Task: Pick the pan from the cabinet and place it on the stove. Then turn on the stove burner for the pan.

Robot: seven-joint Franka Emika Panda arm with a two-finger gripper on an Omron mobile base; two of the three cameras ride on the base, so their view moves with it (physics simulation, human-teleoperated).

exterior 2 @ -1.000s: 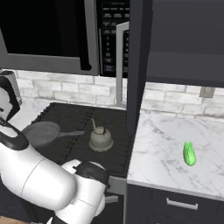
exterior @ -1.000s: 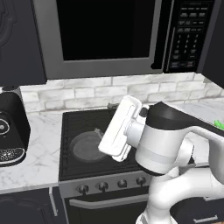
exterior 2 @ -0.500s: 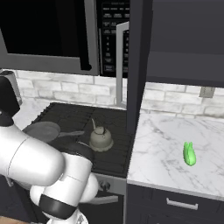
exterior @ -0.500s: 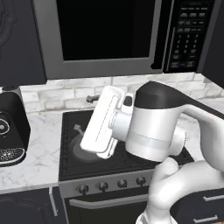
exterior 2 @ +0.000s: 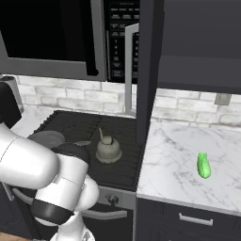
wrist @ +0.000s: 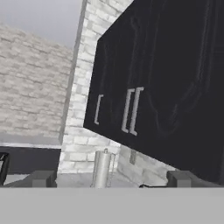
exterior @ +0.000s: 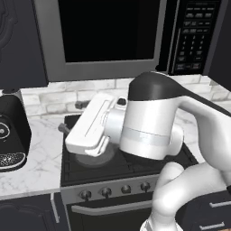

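Right base view: kettle beside pan on stove.

Nothing legible — the microwave keypad shows only blurred pale marks — no readable labels

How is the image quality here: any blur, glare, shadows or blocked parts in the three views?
Left base view: sharp, flat lighting, but the arm covers much of the stove. Right base view: clear, the kettle casts only a faint shadow, and the open cabinet door blocks the centre. Hand view: tilted, no glare, cabinet carving dim.
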